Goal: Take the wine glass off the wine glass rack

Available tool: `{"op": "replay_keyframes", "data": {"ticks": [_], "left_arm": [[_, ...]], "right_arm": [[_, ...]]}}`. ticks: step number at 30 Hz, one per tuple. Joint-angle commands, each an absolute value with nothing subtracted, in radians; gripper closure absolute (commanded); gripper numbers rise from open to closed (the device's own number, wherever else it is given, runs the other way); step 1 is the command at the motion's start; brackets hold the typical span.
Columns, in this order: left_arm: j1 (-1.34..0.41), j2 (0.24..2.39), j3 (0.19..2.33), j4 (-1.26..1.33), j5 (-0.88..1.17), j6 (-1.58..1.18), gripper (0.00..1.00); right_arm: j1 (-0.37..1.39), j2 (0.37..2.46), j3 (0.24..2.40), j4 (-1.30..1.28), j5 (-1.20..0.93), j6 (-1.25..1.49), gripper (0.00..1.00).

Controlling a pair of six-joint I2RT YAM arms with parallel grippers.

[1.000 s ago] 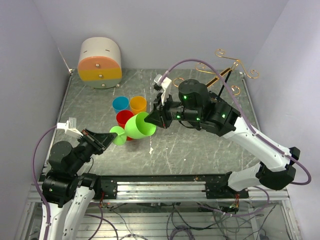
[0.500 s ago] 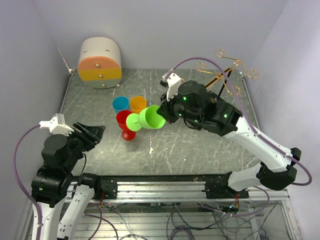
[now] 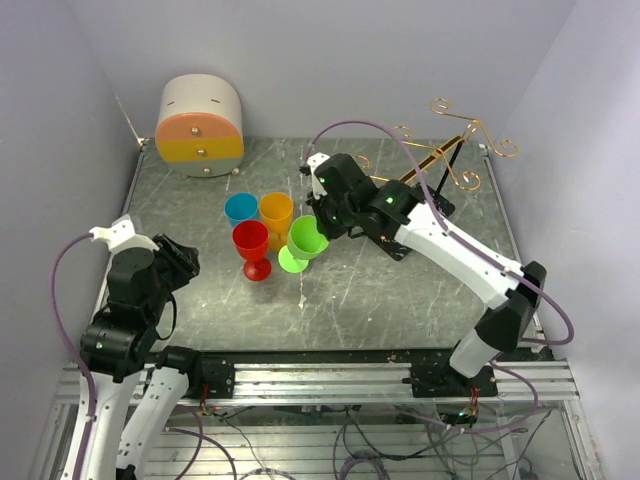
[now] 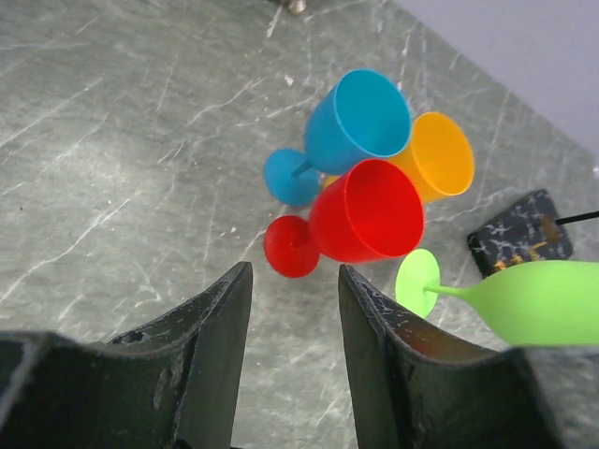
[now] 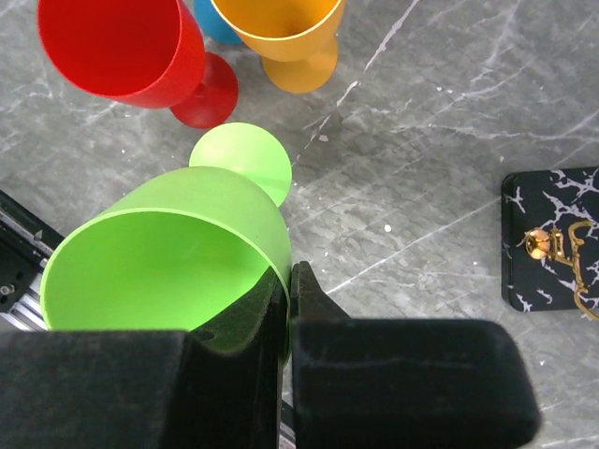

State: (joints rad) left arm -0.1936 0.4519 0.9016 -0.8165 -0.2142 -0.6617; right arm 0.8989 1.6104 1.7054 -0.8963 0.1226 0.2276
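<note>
The green wine glass [image 3: 306, 238] is off the rack, almost upright, its foot [image 3: 293, 261] low beside the red glass; contact with the table is unclear. My right gripper [image 3: 318, 222] is shut on its rim, one finger inside the bowl [image 5: 159, 253] and one outside, pinching at the right gripper [image 5: 288, 299]. The wine glass rack [image 3: 440, 160], gold wire on a black post, stands at the back right with bare arms; its black base [image 5: 552, 238] shows. My left gripper [image 4: 295, 271] is open and holds nothing, drawn back near the left gripper [image 3: 185, 258].
Red [image 3: 250, 243], blue [image 3: 241, 208] and orange [image 3: 276, 210] wine glasses stand close together just left of the green one. A white, orange and yellow drawer box [image 3: 200, 125] sits at the back left. Walls close in on the left, back and right.
My left gripper let go of the green glass's foot, opened and pulled back to the left. The right arm turned the glass from lying sideways to nearly upright and lowered it beside the red glass.
</note>
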Motion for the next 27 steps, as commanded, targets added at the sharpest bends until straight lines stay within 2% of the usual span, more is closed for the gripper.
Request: {"op": "replay_keyframes", "data": {"ticks": [1, 12, 27], "left_arm": [[-0.193, 0.48, 0.884, -0.76, -0.248, -0.604, 0.48], [-0.193, 0.456, 0.866, -0.749, -0.244, -0.607, 0.49], [-0.193, 0.438, 0.863, -0.75, -0.243, -0.61, 0.49]], "right_arm": [[0.888, 1.685, 1.776, -0.915, 0.078, 0.211, 1.0], [0.878, 1.872, 1.819, -0.904, 0.088, 0.198, 1.0], [0.874, 1.993, 1.913, -0.907, 0.15, 0.202, 1.0]]}}
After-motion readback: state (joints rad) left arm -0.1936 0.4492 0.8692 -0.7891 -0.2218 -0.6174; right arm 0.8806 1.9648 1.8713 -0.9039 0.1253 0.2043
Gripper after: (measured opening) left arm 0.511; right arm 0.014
